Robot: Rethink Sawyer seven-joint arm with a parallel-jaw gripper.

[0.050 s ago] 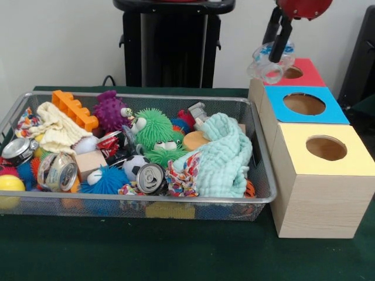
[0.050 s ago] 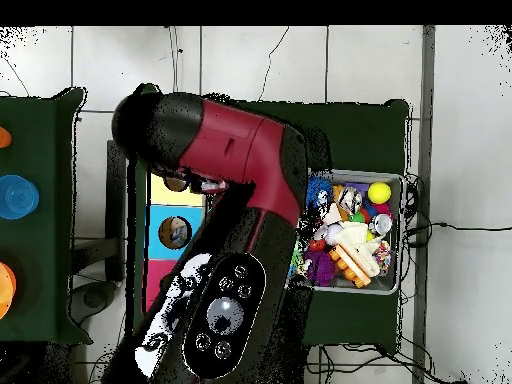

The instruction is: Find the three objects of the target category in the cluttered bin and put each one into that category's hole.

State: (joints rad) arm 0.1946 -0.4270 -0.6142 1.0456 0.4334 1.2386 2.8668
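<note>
My gripper hangs at the upper right, shut on a crumpled clear plastic piece. The piece is in the air just above and left of the round hole in the red box. In front of it in a row stand the blue box and the yellow box, each with a hole on top. The wire bin left of the boxes holds mixed clutter, including crushed cans. In the overhead view the red arm hides the gripper and part of the red box.
The bin also holds a teal cloth, a green fuzzy toy, a purple spiky toy, an orange block and a yellow ball. In the overhead view the bin lies right of the arm and the blue box left.
</note>
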